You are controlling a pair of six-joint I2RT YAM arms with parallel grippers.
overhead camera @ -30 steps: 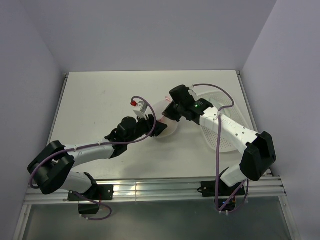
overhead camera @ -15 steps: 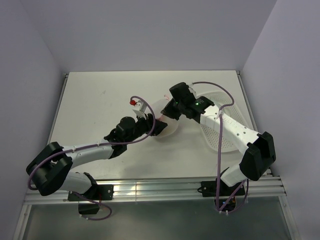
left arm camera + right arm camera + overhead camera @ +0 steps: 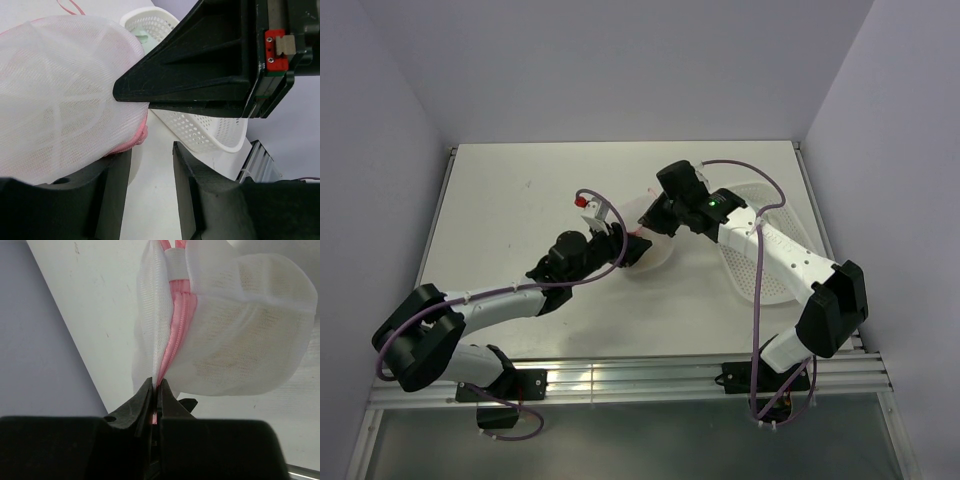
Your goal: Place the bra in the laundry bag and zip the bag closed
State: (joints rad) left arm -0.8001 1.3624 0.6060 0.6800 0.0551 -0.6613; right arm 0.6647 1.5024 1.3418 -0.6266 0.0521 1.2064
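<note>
Worktop (image 3: 520, 200): white and flat. It carries everything, and both arms reach in from 6 o'clock.
Basket (image 3: 765, 195): white and perforated, at 3 o'clock of the bag. It plays no part in the task. Only the left wrist view shows a pale green item (image 3: 142, 37) lying in it.
Laundry bag (image 3: 655, 262): a white mesh pouch near the worktop's centre, between the two grippers.
Bra (image 3: 235, 355): a dull yellowish mass behind the mesh, judged to be already inside the bag, so the first step is done. Only the right wrist view shows this tint. The overhead and left wrist views show plain white mesh.
Right gripper (image 3: 156, 387): at 1 o'clock of the bag. Its jaws are pressed together on the pink zipper.
Left gripper (image 3: 150, 155): at 8 o'clock of the bag. Its jaws are apart, with the bag's pink edge just above the gap and nothing clamped.
Zipper (image 3: 177, 315): the visible pink run looks closed. Whether it is closed all the way round cannot be told. What remains is judged to be finishing the zip and letting go.
</note>
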